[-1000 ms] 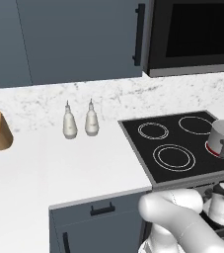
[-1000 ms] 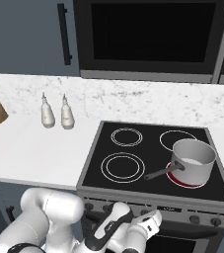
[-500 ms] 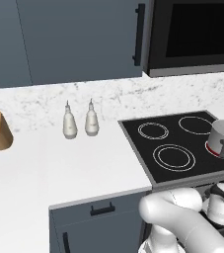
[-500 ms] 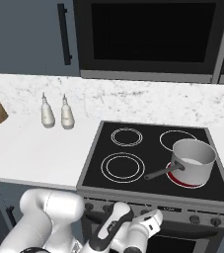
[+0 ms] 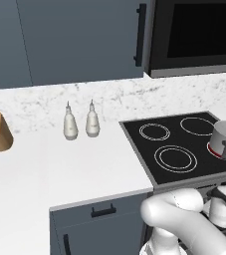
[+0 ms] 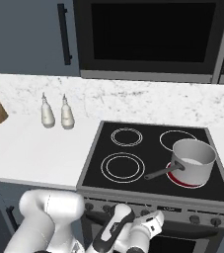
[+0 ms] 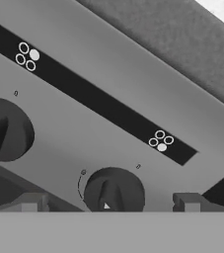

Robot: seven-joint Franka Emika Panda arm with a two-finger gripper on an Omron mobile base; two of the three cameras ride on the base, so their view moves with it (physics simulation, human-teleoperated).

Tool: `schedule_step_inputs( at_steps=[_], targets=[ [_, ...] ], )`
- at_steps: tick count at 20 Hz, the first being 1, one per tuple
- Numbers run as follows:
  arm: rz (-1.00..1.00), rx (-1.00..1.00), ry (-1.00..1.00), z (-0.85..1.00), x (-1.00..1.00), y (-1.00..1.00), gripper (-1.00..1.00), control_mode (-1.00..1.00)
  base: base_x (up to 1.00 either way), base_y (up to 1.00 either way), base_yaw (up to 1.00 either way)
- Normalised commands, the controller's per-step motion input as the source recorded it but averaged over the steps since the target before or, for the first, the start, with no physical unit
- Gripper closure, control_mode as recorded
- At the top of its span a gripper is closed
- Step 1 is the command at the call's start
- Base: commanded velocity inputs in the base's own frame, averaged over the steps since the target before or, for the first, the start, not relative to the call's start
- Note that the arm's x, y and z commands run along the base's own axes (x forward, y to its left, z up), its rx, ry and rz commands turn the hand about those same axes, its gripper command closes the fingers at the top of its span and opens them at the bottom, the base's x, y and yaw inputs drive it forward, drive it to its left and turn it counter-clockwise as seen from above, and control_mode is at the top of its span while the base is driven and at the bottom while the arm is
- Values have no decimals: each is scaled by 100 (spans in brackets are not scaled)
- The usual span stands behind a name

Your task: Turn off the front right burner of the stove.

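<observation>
1. Front right burner [image 6: 185, 179] still red-rimmed under the saucepan [image 6: 191, 161] on the stove [image 6: 133, 153]: not off.
2. Gripper [image 7: 108, 202] spread, straddling a knob [image 7: 113, 190] on stove's panel; turning remains.

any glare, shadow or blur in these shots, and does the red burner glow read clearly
Right base view: flat even light, no glare on the black glass cooktop, red rim crisp beside the steel saucepan. Left base view: sharp, red edge just visible. Hand view: soft close-up of a dark round knob.
</observation>
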Motion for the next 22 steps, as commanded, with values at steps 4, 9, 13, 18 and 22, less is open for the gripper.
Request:
schedule_step_inputs(
  at_steps=[4,9,13,18,22],
  targets=[
    [0,1,0,-7,7,0,-100,-100,0,0,0],
    [0,0,0,-5,8,0,-100,-100,0,0,0],
    [0,0,0,-6,9,0,100,-100,0,0,0],
    [0,0,0,-7,8,0,100,-100,0,0,0],
    [0,6,0,-1,1,-14,100,-100,0,0,0]
  ],
)
